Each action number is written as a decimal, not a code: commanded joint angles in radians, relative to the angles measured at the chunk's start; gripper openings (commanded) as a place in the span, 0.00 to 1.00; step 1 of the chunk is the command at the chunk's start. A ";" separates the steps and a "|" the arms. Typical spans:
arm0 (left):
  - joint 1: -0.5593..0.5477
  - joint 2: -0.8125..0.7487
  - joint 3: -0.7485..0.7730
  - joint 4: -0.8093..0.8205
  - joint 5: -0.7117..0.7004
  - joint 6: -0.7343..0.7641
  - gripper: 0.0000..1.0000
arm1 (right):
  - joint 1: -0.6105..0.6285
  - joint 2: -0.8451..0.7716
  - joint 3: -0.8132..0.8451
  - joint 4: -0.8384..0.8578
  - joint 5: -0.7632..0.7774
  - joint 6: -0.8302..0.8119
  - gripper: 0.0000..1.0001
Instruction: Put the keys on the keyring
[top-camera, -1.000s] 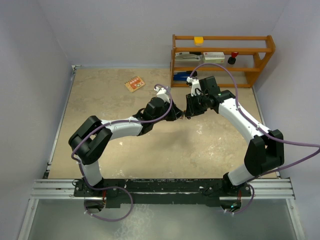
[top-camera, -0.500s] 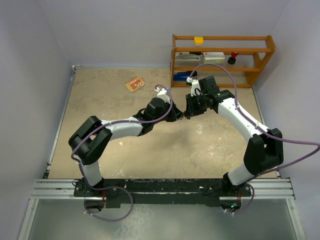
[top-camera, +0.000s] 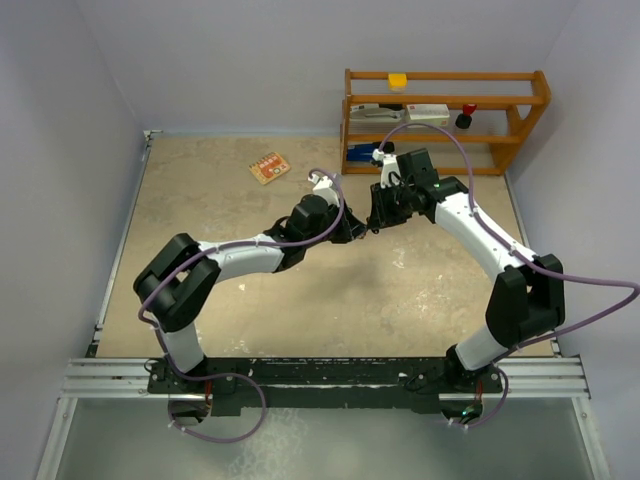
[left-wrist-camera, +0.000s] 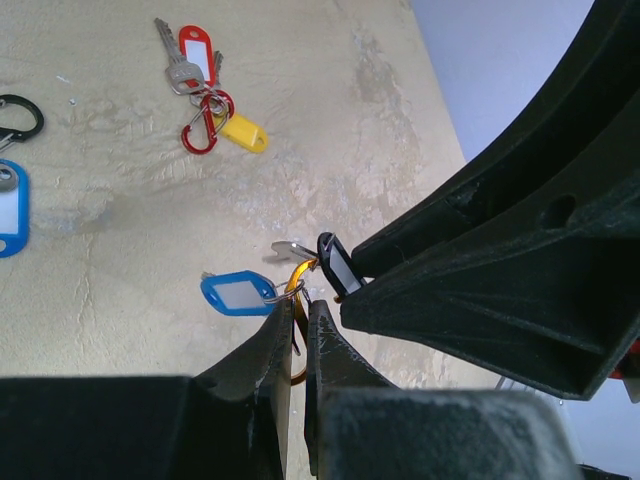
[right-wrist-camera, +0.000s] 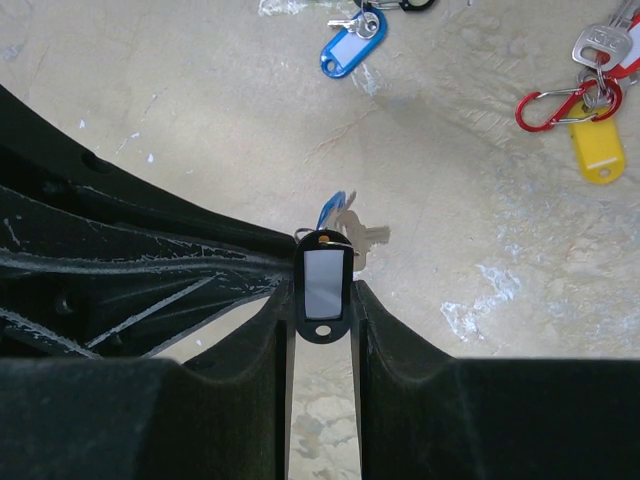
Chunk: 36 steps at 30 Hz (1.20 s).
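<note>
My left gripper (left-wrist-camera: 297, 306) is shut on the orange keyring (left-wrist-camera: 296, 283), held above the table. A blue-tagged key (left-wrist-camera: 238, 293) hangs from its small ring. My right gripper (right-wrist-camera: 323, 292) is shut on a black tag (right-wrist-camera: 323, 276) whose silver key (right-wrist-camera: 362, 236) points at the keyring's tip. In the left wrist view that black tag (left-wrist-camera: 338, 264) touches the top of the orange keyring. From above, the two grippers meet fingertip to fingertip, left gripper (top-camera: 353, 229) against right gripper (top-camera: 372, 222). Whether the black tag's ring is on the keyring is hidden.
On the table lie a red clip (left-wrist-camera: 205, 120) with a red-tagged key (left-wrist-camera: 190, 60) and a yellow tag (left-wrist-camera: 245, 132), another blue tag (left-wrist-camera: 8, 208) and a black clip (left-wrist-camera: 22, 115). A wooden shelf (top-camera: 445, 75) stands at the back right, an orange card (top-camera: 269, 167) at the back.
The right gripper has shifted slightly toward the back and left with the black tag. The left gripper has barely moved. Both grips are unchanged.
</note>
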 joint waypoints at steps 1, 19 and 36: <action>-0.007 -0.065 -0.001 0.046 0.012 0.015 0.00 | 0.003 0.006 0.054 0.007 0.014 0.009 0.19; -0.006 -0.084 -0.021 0.043 -0.014 0.018 0.00 | -0.012 -0.010 0.072 -0.020 0.037 -0.005 0.19; -0.007 -0.073 -0.020 0.047 -0.005 0.021 0.03 | -0.027 -0.023 0.074 -0.026 0.037 -0.011 0.19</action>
